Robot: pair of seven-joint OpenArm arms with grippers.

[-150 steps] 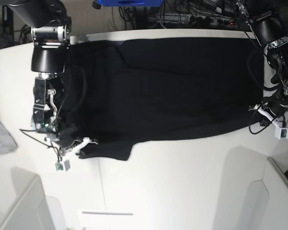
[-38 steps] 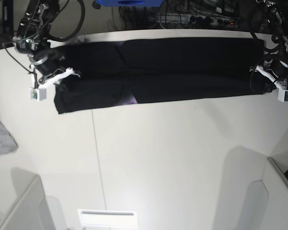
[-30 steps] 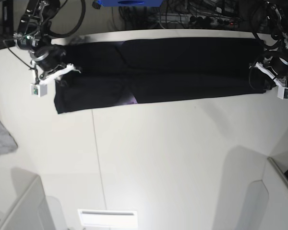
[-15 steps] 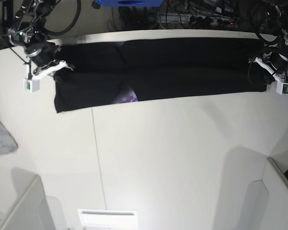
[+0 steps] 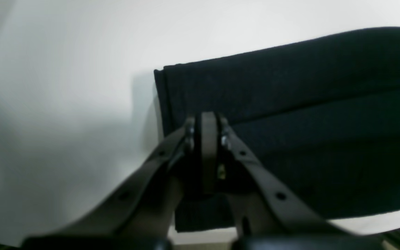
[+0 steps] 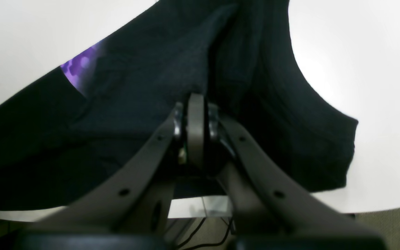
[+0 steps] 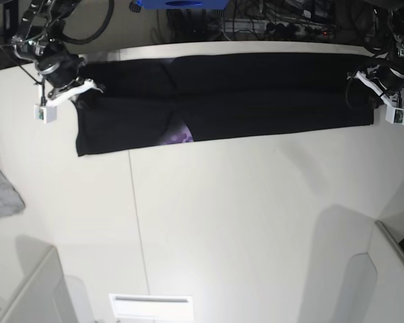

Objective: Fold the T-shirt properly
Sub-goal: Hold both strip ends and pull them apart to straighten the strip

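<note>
Base view: we have the T-shirt lying as a long black band across the far part of the white worktop, our two hands at its ends. Five seconds back it spread wide toward the near edge; now that near half lies doubled over the far half, and in the last second both hands have stayed nearly still at the band's ends. We judge the first lengthwise fold done, with the crosswise folds yet to come. The band's long axis runs straight from our right hand to our left hand, a sliver of purple print peeking at the near edge, closer to the right hand. Both wrist views show each hand's fingers pressed together on the cloth, gripping it.
</note>
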